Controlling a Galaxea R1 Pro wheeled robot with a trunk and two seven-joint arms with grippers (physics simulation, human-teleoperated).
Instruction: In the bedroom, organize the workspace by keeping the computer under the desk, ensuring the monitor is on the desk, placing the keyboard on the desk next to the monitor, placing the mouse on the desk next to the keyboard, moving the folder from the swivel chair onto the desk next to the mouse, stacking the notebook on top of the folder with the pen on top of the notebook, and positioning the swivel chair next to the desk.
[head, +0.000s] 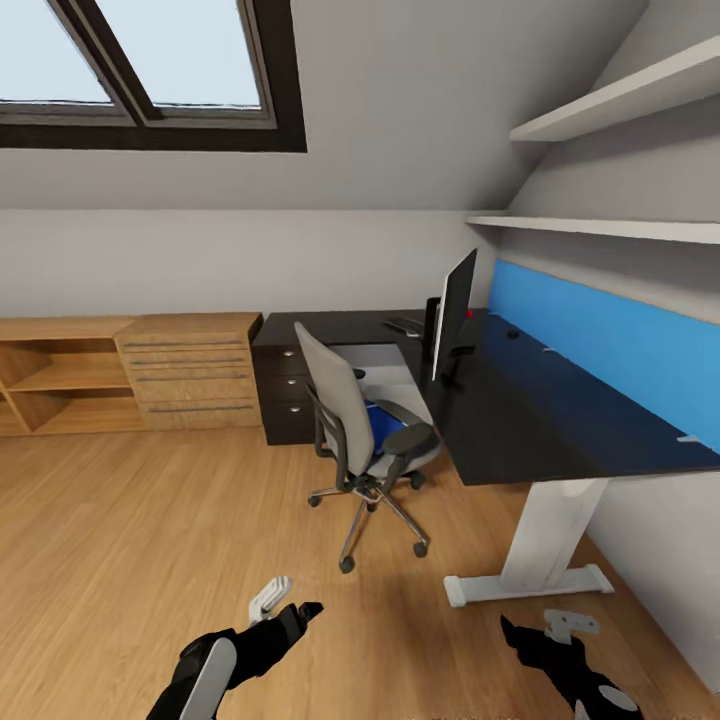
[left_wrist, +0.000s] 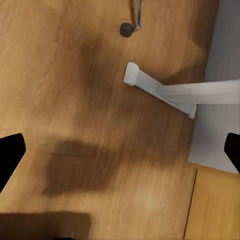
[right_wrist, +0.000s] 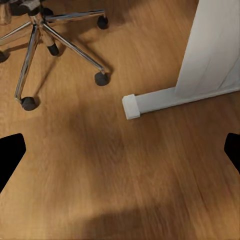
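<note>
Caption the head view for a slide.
Robot facing a dark desk with monitor, swivel chair holding a blue folder beside it.

I'm in a home attic room set up as a study. A sloped ceiling carries a dark-framed skylight over the wooden floor. A dark table on a white leg runs along a blue wall panel, with a monitor on it and a swivel chair beside it. White wall shelves hang above; low wooden shelving and drawers line the far wall.
</note>
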